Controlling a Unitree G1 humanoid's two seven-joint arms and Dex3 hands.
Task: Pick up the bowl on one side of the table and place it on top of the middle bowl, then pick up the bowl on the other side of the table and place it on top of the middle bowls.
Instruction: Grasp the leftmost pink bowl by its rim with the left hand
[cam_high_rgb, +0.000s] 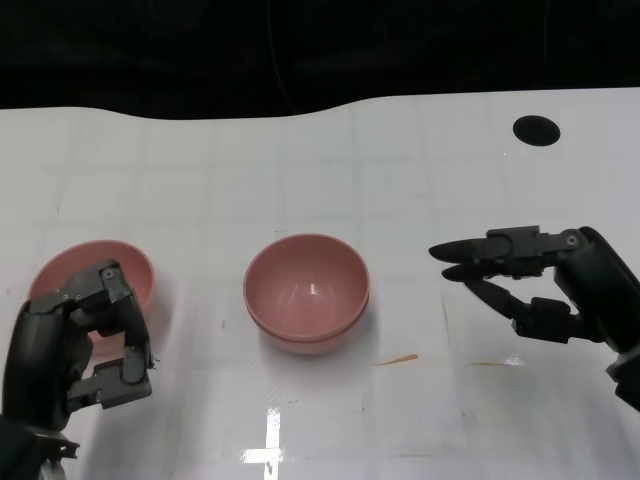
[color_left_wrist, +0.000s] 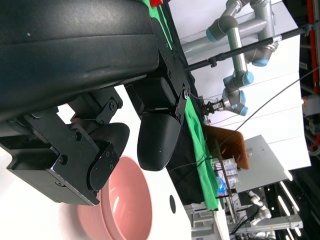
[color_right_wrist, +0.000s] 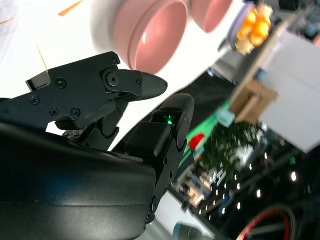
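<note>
Two pink bowls sit nested at the table's middle (cam_high_rgb: 307, 285), the upper one's rim just above the lower one's; the right wrist view shows them as the stacked bowls (color_right_wrist: 155, 35). A single pink bowl (cam_high_rgb: 135, 270) stands at the left, its near side hidden behind my left hand (cam_high_rgb: 85, 345). That hand's fingers are closed, held well higher than the bowl's rim. From the left wrist, the stacked bowls lie beyond the left hand (color_left_wrist: 100, 150). My right hand (cam_high_rgb: 525, 280) hovers to the right of the stack, fingers apart and holding nothing.
The white table (cam_high_rgb: 200, 170) ends at a dark far edge. A black round hole (cam_high_rgb: 537, 128) lies at the back right. A thin orange streak (cam_high_rgb: 397, 360) marks the surface in front of the stack. Lab equipment stands beyond the table.
</note>
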